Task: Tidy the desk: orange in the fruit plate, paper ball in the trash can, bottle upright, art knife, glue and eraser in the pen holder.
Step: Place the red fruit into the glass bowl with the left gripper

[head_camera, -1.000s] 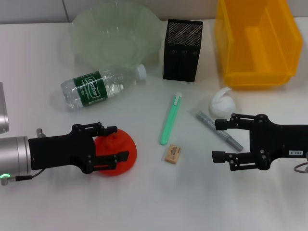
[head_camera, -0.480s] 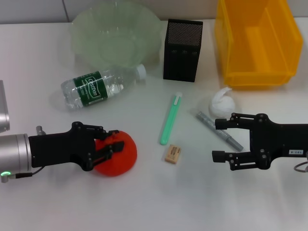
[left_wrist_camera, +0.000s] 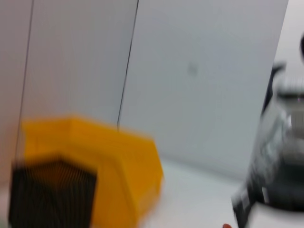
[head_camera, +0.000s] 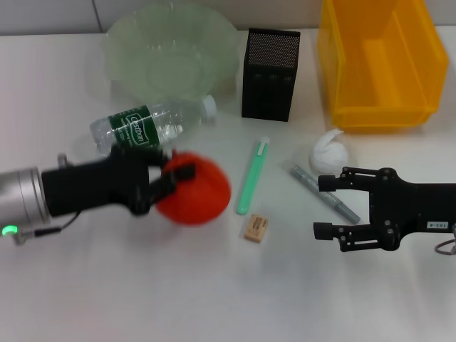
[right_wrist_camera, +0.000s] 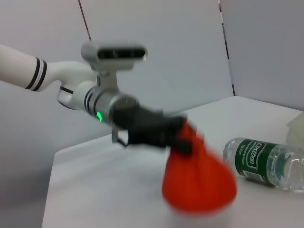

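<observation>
My left gripper [head_camera: 174, 182] is shut on the red-orange orange [head_camera: 198, 192] and holds it above the table, just in front of the bottle [head_camera: 146, 128], which lies on its side. The right wrist view also shows the orange [right_wrist_camera: 199, 183] in that gripper, with the bottle [right_wrist_camera: 266, 161] behind it. The pale-green fruit plate [head_camera: 171, 57] stands at the back left. The black mesh pen holder [head_camera: 269, 75] and the yellow trash can [head_camera: 381, 60] stand at the back. The paper ball [head_camera: 328, 151], a grey glue stick [head_camera: 324, 194], a green art knife [head_camera: 252, 176] and the tan eraser [head_camera: 256, 228] lie mid-table. My right gripper [head_camera: 322, 208] is open and empty beside the glue stick.
The left wrist view shows the trash can [left_wrist_camera: 104, 161] and the pen holder [left_wrist_camera: 52, 190], both blurred. The bottle lies between the held orange and the fruit plate. The front part of the white table [head_camera: 214, 299] is bare.
My left gripper has closed on the orange, lifted it off the table and carried it to the right and towards the back. The right arm has not moved.
</observation>
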